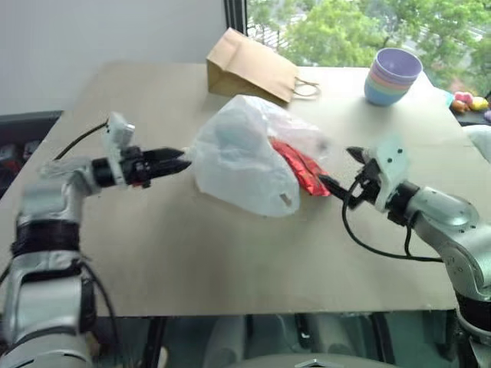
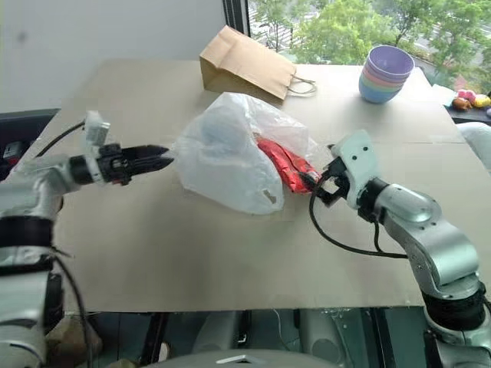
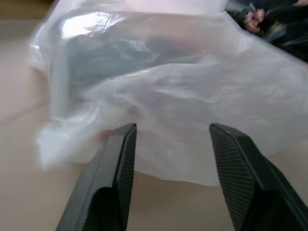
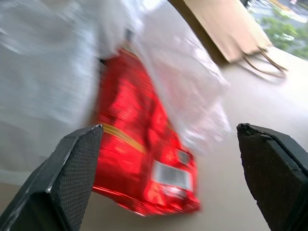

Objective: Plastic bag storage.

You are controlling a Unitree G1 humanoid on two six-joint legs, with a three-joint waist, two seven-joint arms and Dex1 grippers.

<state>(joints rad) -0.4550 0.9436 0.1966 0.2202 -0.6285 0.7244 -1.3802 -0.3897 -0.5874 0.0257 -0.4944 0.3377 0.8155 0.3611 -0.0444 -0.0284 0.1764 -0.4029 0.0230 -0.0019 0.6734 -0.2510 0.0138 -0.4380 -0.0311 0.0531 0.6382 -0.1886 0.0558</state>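
Plastic bag (image 1: 238, 153): lay mid-table (image 1: 230, 261), puffed, crinkled, translucent white; red snack packet (image 4: 144, 159) poked from its right side. Judged very light, limp, slippery, easily torn; best pinched at bunched film near edge, not smooth bulge.
Left gripper (image 3: 171, 132): fingers parted, released, tips at bag's left edge.
Right gripper (image 4: 168, 130): spread wide, empty, facing packet.
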